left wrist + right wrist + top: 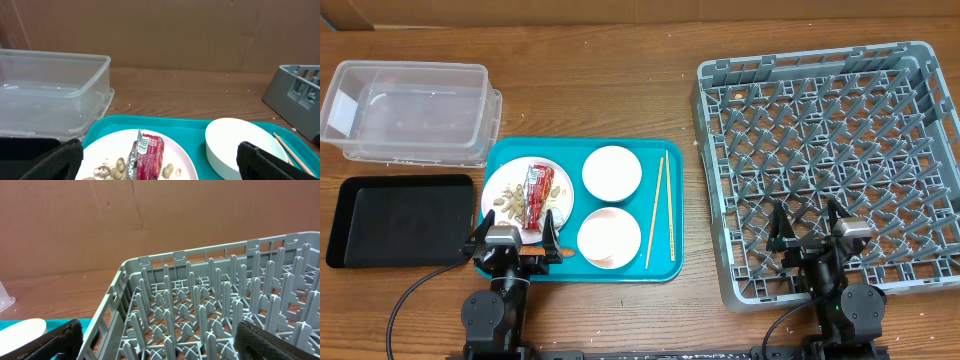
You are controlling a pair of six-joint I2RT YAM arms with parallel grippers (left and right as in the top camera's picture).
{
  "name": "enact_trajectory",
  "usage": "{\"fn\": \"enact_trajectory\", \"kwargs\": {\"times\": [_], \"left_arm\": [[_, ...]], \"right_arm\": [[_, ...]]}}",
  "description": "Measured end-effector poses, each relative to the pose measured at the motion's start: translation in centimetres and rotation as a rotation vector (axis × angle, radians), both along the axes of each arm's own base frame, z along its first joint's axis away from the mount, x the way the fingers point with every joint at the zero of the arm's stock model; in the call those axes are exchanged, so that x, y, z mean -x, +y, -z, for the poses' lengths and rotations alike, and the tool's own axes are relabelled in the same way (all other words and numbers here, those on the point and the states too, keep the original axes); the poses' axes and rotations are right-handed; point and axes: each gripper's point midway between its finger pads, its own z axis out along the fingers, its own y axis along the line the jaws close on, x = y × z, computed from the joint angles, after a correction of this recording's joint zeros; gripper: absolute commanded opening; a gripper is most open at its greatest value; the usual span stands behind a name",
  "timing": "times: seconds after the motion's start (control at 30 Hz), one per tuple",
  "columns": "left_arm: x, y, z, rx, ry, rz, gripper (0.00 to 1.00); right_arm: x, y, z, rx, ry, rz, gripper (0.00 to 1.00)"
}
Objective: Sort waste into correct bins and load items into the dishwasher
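Note:
A white plate (506, 180) on the teal tray holds a red-and-silver wrapper (534, 191) and beige shell scraps (510, 205). A small orange carrot (566, 256) lies by the plate's near edge. A white bowl (612, 172), a pinkish bowl (609, 237) and two chopsticks (660, 210) share the tray. No cup is in view. My left gripper (515, 232) is open and empty over the plate's near edge; its view shows the wrapper (148, 155) and the white bowl (235, 145). My right gripper (807, 228) is open and empty over the grey dish rack (830, 150), whose pegs fill its view (210, 305).
The teal serving tray (665, 262) sits centre-left. The clear tub (410, 110) stands at the back left and the black tray (400, 220) in front of it. The tub also shows in the left wrist view (50, 100). A cardboard wall stands behind the table.

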Motion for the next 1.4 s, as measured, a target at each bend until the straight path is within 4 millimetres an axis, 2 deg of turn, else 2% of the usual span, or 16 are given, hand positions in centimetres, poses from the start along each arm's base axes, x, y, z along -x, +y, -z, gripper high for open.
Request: {"fn": "enact_trajectory", "kwargs": {"times": [1.2,1.33,1.4], "left_arm": [[0.0,0.0,0.0,0.017,0.001,-0.002,1.00],[0.2,0.1,0.3,0.033,0.032,-0.010,1.00],[0.4,0.1,0.5,0.034,0.063,-0.012,1.00]], "right_arm": [[0.0,0.0,0.0,-0.036,0.005,0.001,1.00],[0.2,0.0,1.4,-0.071,0.076,0.005,1.00],[0.3,0.0,1.5,-0.077,0.093,0.007,1.00]]}}
